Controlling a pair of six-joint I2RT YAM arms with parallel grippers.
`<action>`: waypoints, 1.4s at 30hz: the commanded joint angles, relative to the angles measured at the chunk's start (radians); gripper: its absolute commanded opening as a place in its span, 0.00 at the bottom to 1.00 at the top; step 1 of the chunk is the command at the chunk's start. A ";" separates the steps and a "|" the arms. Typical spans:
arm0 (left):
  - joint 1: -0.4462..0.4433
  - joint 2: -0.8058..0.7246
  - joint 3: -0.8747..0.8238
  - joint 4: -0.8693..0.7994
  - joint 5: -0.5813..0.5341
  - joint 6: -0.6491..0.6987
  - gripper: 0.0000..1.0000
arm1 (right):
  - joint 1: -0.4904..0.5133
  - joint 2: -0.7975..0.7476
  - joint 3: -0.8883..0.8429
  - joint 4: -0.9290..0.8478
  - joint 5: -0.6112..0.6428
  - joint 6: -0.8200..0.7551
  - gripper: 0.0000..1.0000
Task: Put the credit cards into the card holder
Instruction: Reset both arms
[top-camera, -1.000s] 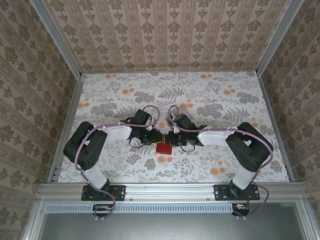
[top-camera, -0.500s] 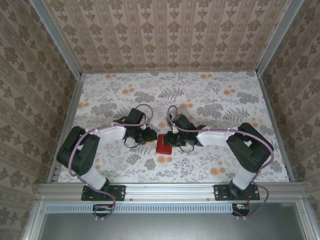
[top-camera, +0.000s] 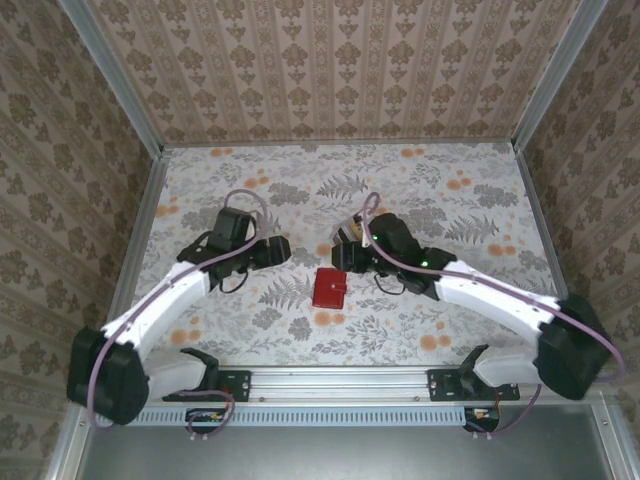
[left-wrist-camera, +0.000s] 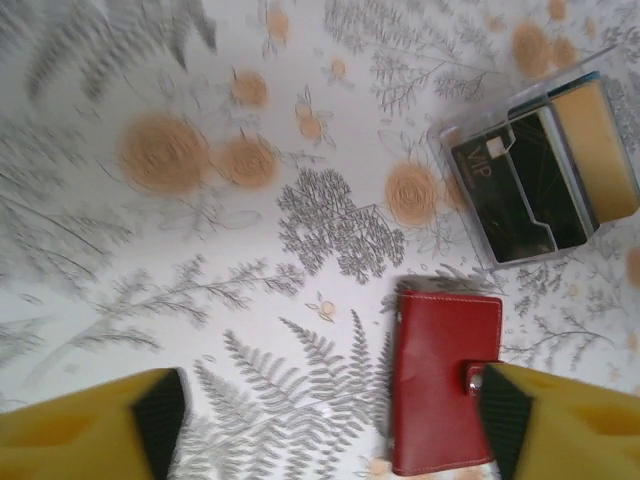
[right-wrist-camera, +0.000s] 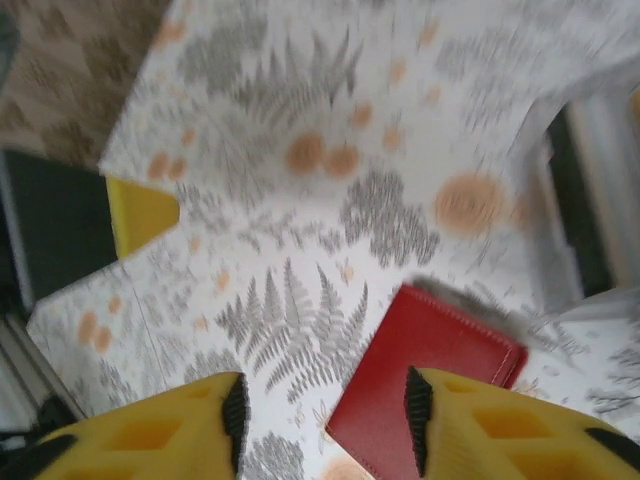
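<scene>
Floral-cloth table (top-camera: 420, 175), patterned walls around. Card holder (top-camera: 328, 288) lies closed, tab snapped, at centre between both grippers. Looks light, soft, floppy once opened: pin one flap, lift other by free edge. Credit cards (left-wrist-camera: 545, 170) stacked in clear sleeve just beyond it. Thin, stiff, slick, best pinched at exposed short edge. Left gripper (left-wrist-camera: 332, 405) and right gripper (right-wrist-camera: 325, 410) both spread, empty. Versus one second ago: arms drawn back, holder uncovered

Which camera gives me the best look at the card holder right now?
Left wrist: the card holder is sharp, closed, with its strap snapped. Top external shows it small but whole; right wrist shows it blurred and partly hidden.
</scene>
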 joint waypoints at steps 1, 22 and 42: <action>-0.002 -0.114 0.000 -0.018 -0.177 0.133 1.00 | -0.009 -0.171 -0.035 -0.037 0.252 -0.162 0.82; 0.210 -0.120 -0.423 0.801 -0.386 0.662 1.00 | -0.313 -0.738 -0.724 0.485 0.539 -0.683 1.00; 0.368 0.320 -0.347 1.140 -0.259 0.698 1.00 | -0.745 0.016 -0.625 1.042 0.207 -0.484 1.00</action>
